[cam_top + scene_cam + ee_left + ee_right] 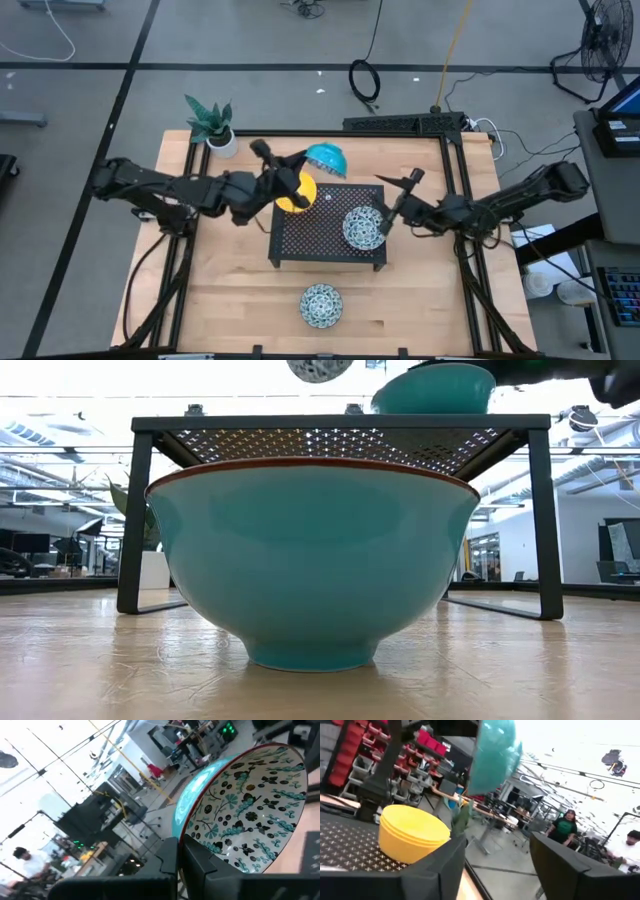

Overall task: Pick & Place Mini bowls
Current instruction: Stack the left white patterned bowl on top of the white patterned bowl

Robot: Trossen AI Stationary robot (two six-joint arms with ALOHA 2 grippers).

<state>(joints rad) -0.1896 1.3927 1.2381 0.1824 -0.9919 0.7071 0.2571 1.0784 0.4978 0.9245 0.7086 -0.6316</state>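
I see the left gripper [300, 160] clamped on the rim of a patterned bowl [326, 158], holding it tilted in the air over the far edge of the black mesh rack [300, 240]; its turquoise outside faces up. Yellow bowls [296, 192] sit stacked at the rack's far left corner. The right gripper [395, 205] hovers with jaws spread beside a second patterned bowl [361, 227] on the rack's right side. A third patterned bowl [321, 305] rests on the worktop [230, 300] near its front edge.
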